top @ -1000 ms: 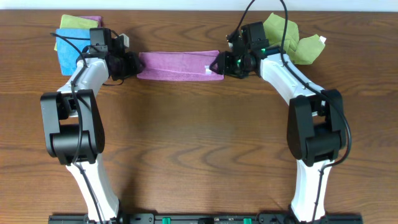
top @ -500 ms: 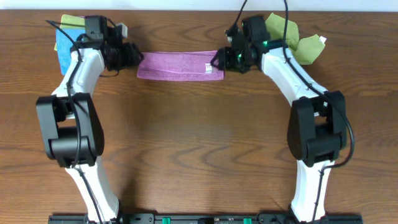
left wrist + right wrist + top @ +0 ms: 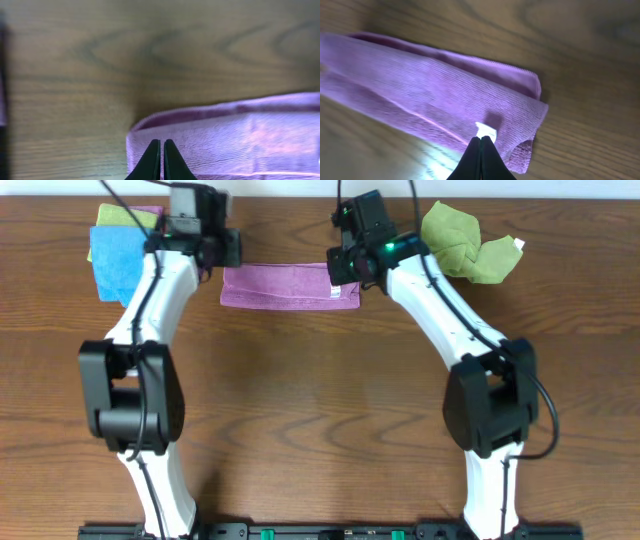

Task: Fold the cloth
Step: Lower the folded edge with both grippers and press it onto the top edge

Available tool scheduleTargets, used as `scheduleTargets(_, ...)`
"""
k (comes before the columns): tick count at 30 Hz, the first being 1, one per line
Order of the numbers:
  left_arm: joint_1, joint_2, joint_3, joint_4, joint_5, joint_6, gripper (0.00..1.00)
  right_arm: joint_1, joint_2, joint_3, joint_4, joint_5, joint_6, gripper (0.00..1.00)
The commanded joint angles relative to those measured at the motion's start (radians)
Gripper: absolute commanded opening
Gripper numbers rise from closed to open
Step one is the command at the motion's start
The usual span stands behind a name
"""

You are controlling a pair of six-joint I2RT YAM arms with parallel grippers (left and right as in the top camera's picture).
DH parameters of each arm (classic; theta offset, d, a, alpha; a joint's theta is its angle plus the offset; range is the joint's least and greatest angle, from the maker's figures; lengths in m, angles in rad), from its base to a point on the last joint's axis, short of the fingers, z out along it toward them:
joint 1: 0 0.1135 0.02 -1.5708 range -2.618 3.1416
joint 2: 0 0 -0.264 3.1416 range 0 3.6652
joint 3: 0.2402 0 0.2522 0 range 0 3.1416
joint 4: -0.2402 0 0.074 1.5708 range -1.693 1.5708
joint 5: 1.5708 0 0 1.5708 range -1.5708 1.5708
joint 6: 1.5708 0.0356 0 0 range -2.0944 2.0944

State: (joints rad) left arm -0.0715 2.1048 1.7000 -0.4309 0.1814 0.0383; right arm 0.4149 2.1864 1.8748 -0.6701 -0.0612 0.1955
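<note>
The cloth point(image 3: 285, 285) is purple and lies folded into a long flat strip on the wooden table, its small white tag point(image 3: 333, 290) near the right end. My left gripper point(image 3: 228, 252) hovers over the strip's left end, shut. In the left wrist view its gripper point(image 3: 161, 142) shows closed tips above the cloth point(image 3: 240, 135), with nothing between them. My right gripper point(image 3: 342, 268) hangs over the right end, also shut. In the right wrist view its gripper point(image 3: 481, 138) points at the tag point(image 3: 487, 131) on the cloth point(image 3: 420, 95), gripping nothing.
A bright blue cloth point(image 3: 115, 260) lies at the back left on a light-green one point(image 3: 112, 215). A crumpled olive-green cloth point(image 3: 465, 245) sits at the back right. The table's far edge runs just behind all of them.
Both grippers have closed. The left gripper and the right gripper moved up and toward the table's far edge, each from a cloth end. The cloth stayed flat in place.
</note>
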Motion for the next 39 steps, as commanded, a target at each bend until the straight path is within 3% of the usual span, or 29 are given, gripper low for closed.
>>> scheduleTargets(1, -0.003, 0.063, -0.003, -0.009, -0.055, 0.026, 0.05, -0.013, 0.052, 0.000, -0.003, 0.065, -0.017, 0.01)
scheduleTargets(12, -0.008, 0.098, -0.014, -0.013, -0.052, 0.025, 0.05, -0.014, 0.132, 0.000, -0.005, 0.057, -0.009, 0.01)
scheduleTargets(28, -0.008, 0.099, -0.185, 0.080, -0.051, -0.002, 0.06, -0.015, 0.171, -0.006, -0.004, 0.049, 0.002, 0.02)
scheduleTargets(39, -0.008, 0.099, -0.233, 0.059, -0.051, -0.020, 0.06, -0.007, 0.172, -0.059, -0.023, 0.049, 0.005, 0.02)
